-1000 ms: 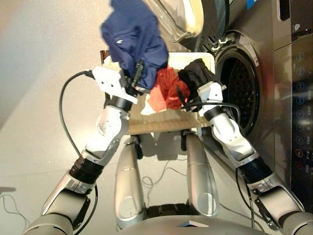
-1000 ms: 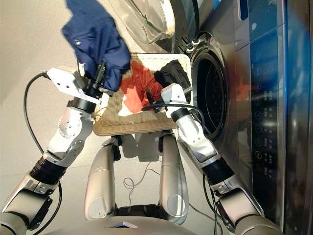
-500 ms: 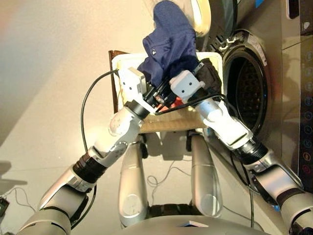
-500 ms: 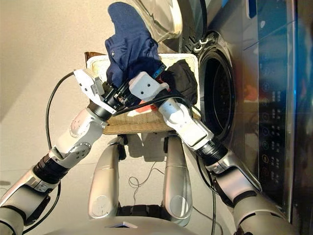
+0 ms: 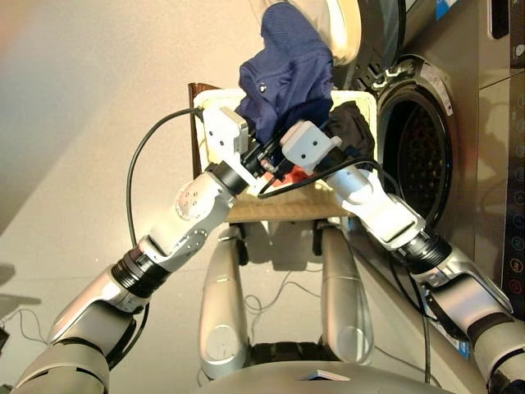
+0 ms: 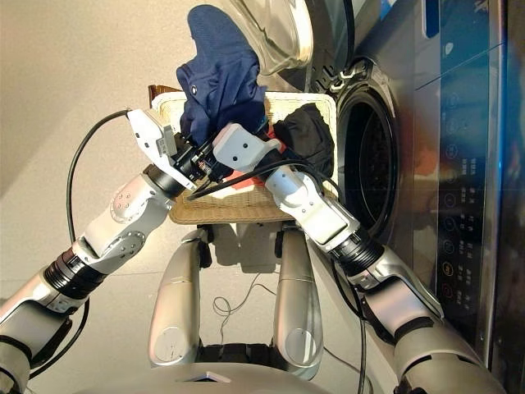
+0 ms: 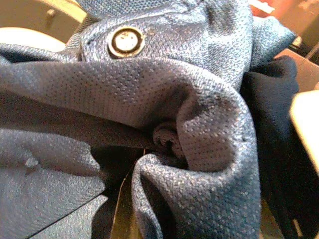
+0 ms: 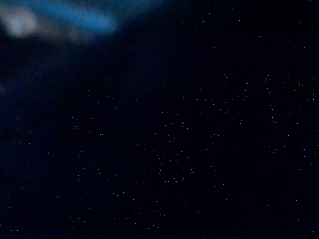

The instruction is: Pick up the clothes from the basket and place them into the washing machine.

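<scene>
Left hand (image 5: 261,161) pinches the navy garment (image 5: 283,78), held bunched above the basket (image 5: 215,105); cloth fills the left wrist view, snap button showing, fingers hidden in the folds. Right hand (image 6: 215,158) has swung across from the basket's 3 o'clock side a second ago and now sits touching the left hand under the hanging navy cloth; its wrist view is dark with fabric, so whether it is spread or closed I cannot tell. Reads as a hand-over toward the drum side. Black garment (image 6: 305,135) lies at the basket's 3 o'clock edge, orange-red one (image 5: 302,174) mostly hidden beneath the wrists. Washing machine (image 5: 414,148) stands at 3 o'clock of the basket, drum mouth open, door (image 6: 275,33) swung up at 12 o'clock. No clothes are visibly loaded yet.
</scene>
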### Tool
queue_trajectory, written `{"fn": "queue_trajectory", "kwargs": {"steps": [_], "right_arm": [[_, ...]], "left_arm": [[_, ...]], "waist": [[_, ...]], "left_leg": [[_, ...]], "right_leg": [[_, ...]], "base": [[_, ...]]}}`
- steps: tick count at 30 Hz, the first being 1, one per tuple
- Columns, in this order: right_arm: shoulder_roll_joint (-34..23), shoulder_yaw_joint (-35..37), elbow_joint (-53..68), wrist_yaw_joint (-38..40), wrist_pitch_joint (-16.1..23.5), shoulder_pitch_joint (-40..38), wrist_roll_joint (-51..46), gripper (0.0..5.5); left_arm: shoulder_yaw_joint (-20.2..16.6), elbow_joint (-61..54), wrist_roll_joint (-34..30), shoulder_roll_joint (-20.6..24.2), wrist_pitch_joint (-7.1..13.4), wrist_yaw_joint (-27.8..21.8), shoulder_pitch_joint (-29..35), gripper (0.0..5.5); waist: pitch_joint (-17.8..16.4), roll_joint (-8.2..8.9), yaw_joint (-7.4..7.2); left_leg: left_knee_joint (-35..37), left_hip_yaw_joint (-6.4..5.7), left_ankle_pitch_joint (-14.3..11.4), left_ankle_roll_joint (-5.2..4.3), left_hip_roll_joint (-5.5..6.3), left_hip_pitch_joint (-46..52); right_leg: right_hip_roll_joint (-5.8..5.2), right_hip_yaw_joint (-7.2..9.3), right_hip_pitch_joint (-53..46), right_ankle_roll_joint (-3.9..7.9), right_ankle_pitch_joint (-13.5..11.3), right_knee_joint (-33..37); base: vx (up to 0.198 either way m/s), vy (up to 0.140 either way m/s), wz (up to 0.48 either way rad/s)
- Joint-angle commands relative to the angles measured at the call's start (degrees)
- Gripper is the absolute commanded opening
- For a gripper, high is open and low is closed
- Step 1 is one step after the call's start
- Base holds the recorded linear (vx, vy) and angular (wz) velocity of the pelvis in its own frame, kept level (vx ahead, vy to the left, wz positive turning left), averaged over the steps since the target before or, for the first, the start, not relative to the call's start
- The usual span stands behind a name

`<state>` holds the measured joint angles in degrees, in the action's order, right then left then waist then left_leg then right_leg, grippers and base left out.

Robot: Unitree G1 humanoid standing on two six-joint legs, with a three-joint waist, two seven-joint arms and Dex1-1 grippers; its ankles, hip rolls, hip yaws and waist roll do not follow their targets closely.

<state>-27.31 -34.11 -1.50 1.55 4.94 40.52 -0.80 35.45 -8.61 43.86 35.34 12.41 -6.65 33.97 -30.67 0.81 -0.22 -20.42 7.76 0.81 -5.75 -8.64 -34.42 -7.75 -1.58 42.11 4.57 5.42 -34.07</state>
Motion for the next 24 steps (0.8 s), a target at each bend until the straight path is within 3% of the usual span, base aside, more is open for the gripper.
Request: {"fn": "queue_trajectory", "kwargs": {"steps": [1,3,4,13,24], "right_arm": [[-1.58,2.62,12.48,1.92,6.94,6.9,3.28,0.0],[-2.01,3.04,12.31,2.26,7.1,5.8,4.37,0.0],[-2.17,3.52,12.06,2.74,7.11,4.88,4.74,0.0],[-2.25,7.03,7.83,10.57,7.02,-1.65,14.3,0.0],[2.5,13.16,-12.91,28.3,6.48,-6.91,17.13,0.0]], "left_arm": [[4.86,-5.41,0.43,0.31,-1.33,-2.95,-2.54,2.59],[4.48,-5.23,0.03,-0.03,-1.16,-2.71,-2.96,4.98],[4.31,-5.26,-0.16,-0.19,-1.11,-2.67,-3.14,5.5],[4.49,-4.53,-0.58,-1.49,0.08,-1.74,-2.6,5.5],[5.9,-3.78,0.72,-3.19,2.05,-0.17,-1.08,5.5]], "waist": [[0.88,-0.63,-1.58],[0.88,-0.75,-1.58],[0.88,-0.77,-1.55],[0.88,-0.83,-1.69],[0.88,-2.8,-1.14]], "left_leg": [[-4.56,-2.26,-2.99,0.32,-0.03,-0.75],[-4.44,-2.23,-2.9,0.35,-0.04,-0.75],[-4.4,-2.29,-2.89,0.37,-0.02,-0.75],[-4.84,-2.5,-3.12,0.36,-0.12,-1.29],[-4.56,-2.47,-3.18,0.36,0.12,-1.96]], "right_leg": [[0.29,0.28,-4.05,1.96,-2.79,6.17],[0.31,0.37,-4.02,1.95,-2.76,6.25],[0.35,0.37,-4.02,1.94,-2.76,6.25],[0.54,0.2,-3.73,2.05,-2.63,6.23],[0.3,0.39,-3.38,2.51,-2.4,6.69]], "base": [[0.0,0.0,0.0],[0.0,0.0,0.0],[0.0,0.0,0.0],[0.0,0.0,0.0],[0.0,0.0,0.0]]}}
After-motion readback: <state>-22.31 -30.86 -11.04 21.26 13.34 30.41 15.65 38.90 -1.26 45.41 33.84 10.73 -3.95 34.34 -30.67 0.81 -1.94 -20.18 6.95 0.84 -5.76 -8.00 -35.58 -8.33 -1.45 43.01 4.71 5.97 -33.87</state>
